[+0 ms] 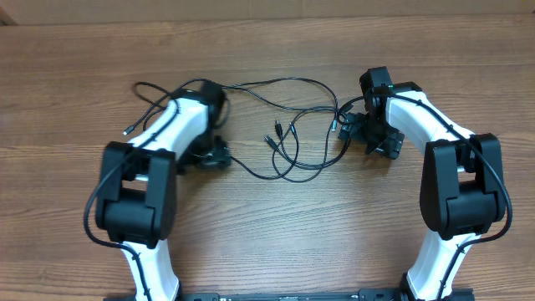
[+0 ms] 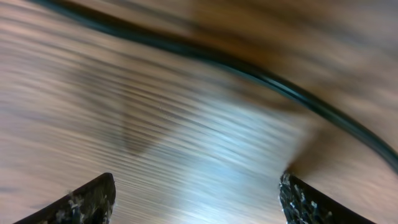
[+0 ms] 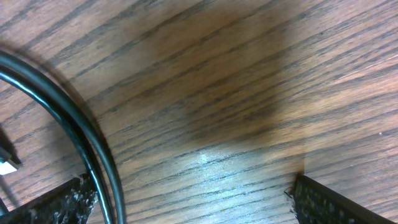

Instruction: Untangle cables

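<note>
Several thin black cables (image 1: 292,125) lie looped together on the wooden table between my two arms. Small plug ends lie near the middle (image 1: 272,138), and one cable end trails out at the far left (image 1: 127,131). My left gripper (image 1: 216,155) is low over the left part of the tangle. In the blurred left wrist view it is open (image 2: 196,190) over bare wood, with one cable (image 2: 249,70) beyond its fingers. My right gripper (image 1: 351,130) is at the tangle's right end. It is open (image 3: 193,190), with two cable strands (image 3: 81,124) running past its left finger.
The wooden table (image 1: 276,226) fills all views. A small plug tip (image 3: 6,165) shows at the left edge of the right wrist view. The arms' bases stand at the front left (image 1: 142,251) and front right (image 1: 443,251).
</note>
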